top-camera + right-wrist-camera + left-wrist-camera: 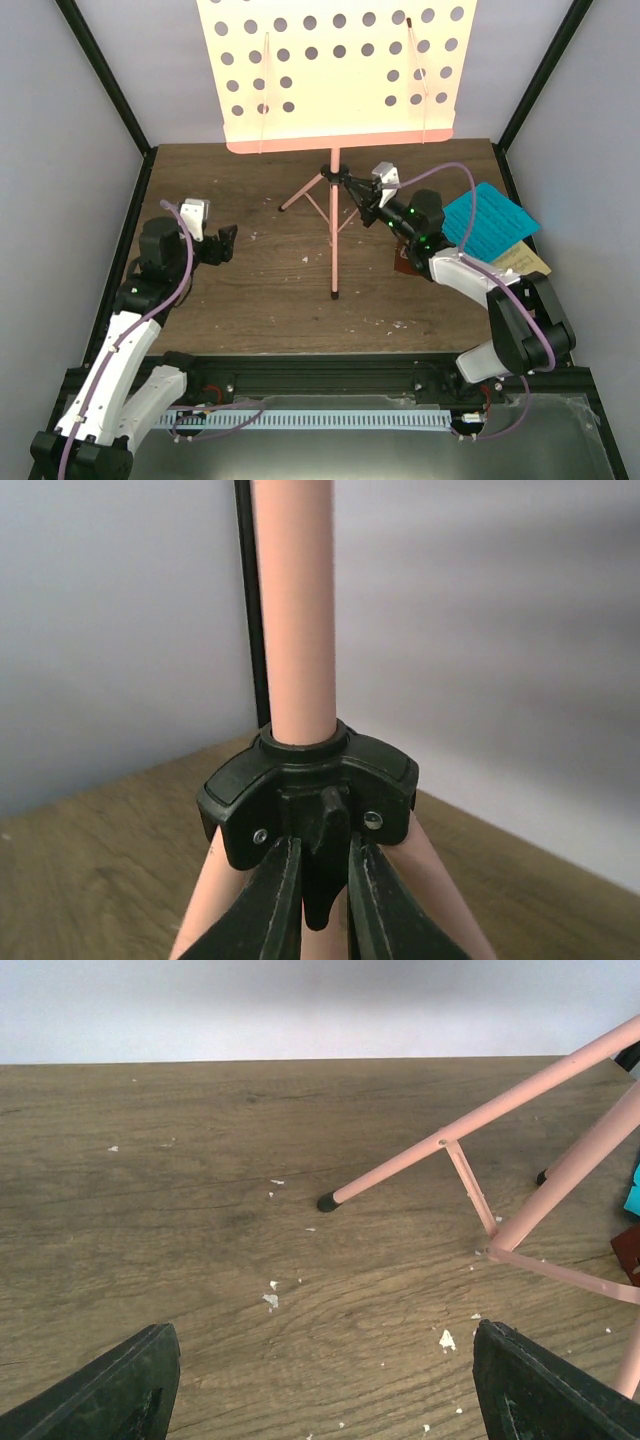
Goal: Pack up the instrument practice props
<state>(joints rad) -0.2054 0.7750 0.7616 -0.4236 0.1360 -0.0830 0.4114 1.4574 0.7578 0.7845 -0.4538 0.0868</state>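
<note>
The pink music stand (334,230) stands mid-table on its tripod, its hole-dotted desk (335,70) at the back. My right gripper (352,188) is at the tripod's black collar (310,780), shut on the small black knob (326,880) below the pink pole (293,610). My left gripper (227,244) hovers open and empty left of the stand; its view shows a pink leg (470,1120) with a black foot (327,1202). A blue sheet (488,222) and a yellow sheet (522,262) lie at the right. The reddish-brown metronome (404,264) is mostly hidden under my right arm.
Black frame posts (110,80) and grey walls close in the wooden table (250,300) on three sides. Small white flecks (270,1300) dot the wood. The stand's other legs (300,195) spread towards the back right and the front.
</note>
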